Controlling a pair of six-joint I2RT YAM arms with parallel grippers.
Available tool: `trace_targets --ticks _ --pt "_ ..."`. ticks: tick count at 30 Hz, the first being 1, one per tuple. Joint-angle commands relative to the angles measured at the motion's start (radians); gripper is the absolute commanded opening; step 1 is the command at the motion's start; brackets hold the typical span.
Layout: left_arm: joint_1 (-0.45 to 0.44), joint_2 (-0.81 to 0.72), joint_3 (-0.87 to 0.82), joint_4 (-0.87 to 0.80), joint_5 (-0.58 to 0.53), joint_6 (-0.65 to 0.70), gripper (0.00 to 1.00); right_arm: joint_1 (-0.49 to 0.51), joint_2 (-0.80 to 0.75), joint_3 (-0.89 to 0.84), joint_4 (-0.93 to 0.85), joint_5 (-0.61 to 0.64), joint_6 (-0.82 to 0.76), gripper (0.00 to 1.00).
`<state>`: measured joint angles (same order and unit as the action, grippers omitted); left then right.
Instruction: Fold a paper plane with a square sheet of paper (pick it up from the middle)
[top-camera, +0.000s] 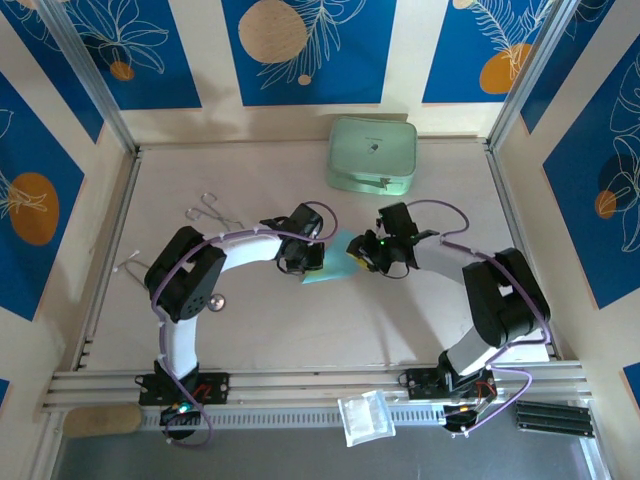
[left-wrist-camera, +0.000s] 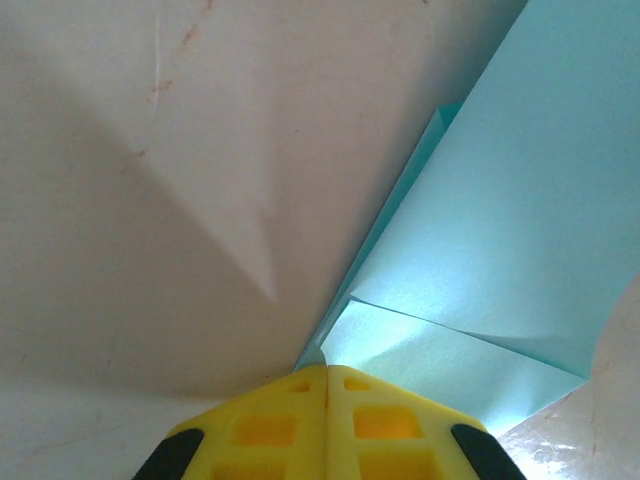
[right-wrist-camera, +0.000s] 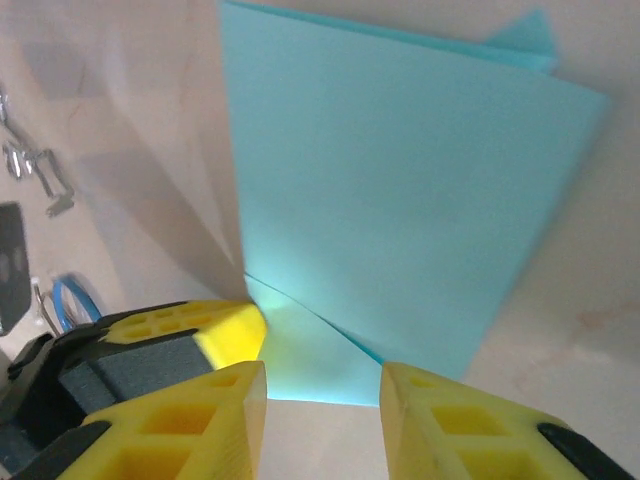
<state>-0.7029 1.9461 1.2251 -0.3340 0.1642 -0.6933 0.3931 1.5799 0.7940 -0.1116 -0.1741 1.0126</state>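
The left gripper (left-wrist-camera: 326, 372) pinched a corner of the sheet of paper (top-camera: 335, 265), mid-frame in the top view; the right gripper (right-wrist-camera: 322, 375) stood parted, empty. On one pinch alone, the fold could spring open.

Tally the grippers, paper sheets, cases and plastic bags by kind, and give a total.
grippers: 2 (left gripper, right gripper)
sky-blue sheet of paper: 1
mint-green case: 1
clear plastic bag: 1
Total: 5
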Motion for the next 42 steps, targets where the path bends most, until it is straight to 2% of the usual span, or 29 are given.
trace_targets --ticks 1,6,15,25,42 --pt "0.003 0.041 0.001 -0.055 -0.002 -0.023 0.06 0.004 -0.026 -0.051 -0.011 0.016 0.122 0.36" --pt "0.002 0.039 -0.004 -0.047 0.017 -0.047 0.06 0.024 -0.013 -0.067 -0.002 0.016 0.205 0.36" --pt "0.003 0.035 -0.029 -0.002 0.077 -0.128 0.06 0.055 0.062 -0.042 0.035 0.008 0.248 0.36" --pt "0.002 0.033 -0.032 -0.017 0.067 -0.124 0.06 0.054 0.088 -0.028 0.069 0.018 0.238 0.33" --pt "0.004 0.035 -0.018 -0.037 0.057 -0.116 0.05 0.047 0.017 -0.122 0.254 0.012 0.186 0.29"
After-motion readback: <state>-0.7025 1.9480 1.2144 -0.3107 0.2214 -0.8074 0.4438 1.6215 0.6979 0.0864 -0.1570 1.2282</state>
